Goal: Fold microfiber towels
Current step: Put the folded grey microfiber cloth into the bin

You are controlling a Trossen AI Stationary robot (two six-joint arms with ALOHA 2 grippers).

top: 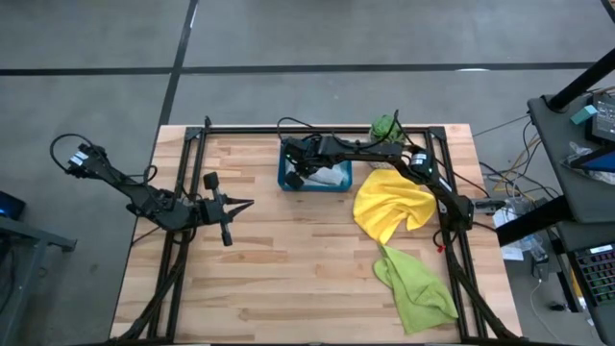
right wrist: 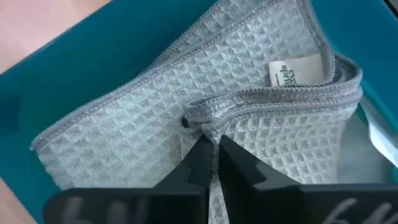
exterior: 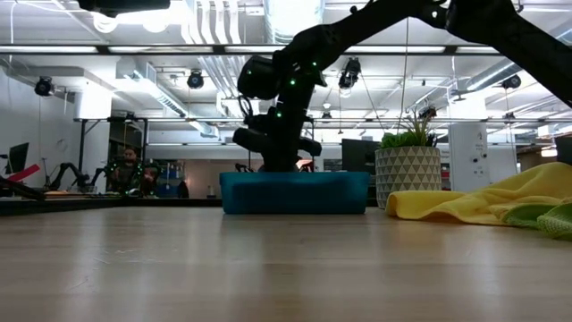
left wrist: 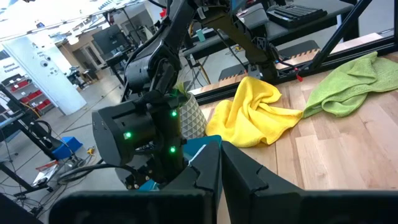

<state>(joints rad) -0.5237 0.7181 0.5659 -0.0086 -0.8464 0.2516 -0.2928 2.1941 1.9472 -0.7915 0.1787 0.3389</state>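
A pale grey towel (right wrist: 124, 130), folded in layers, lies in the teal tray (top: 285, 179) at the table's far middle. My right gripper (right wrist: 213, 146) reaches down into the tray and is shut at the towel's upper layer. A yellow towel (top: 389, 207) lies crumpled on the table right of the tray. A lime green towel (top: 413, 284) lies crumpled nearer the front right, touching the yellow one. My left gripper (top: 245, 204) hovers shut above the table's left half, pointing toward the tray and holding nothing. My right gripper has its shut fingertips on the hemmed edge (right wrist: 196, 115) of the grey towel's upper folded layer, where the hem puckers toward them as if pinched. The fingers slant down from the table's right side. The towel lies flat in the tray on its lower layers.
A small potted plant (top: 384, 126) stands at the far edge, right of the tray (exterior: 295, 192). Black frame rails run along the table's left, right and far sides. Bare wood shows across the middle and near left.
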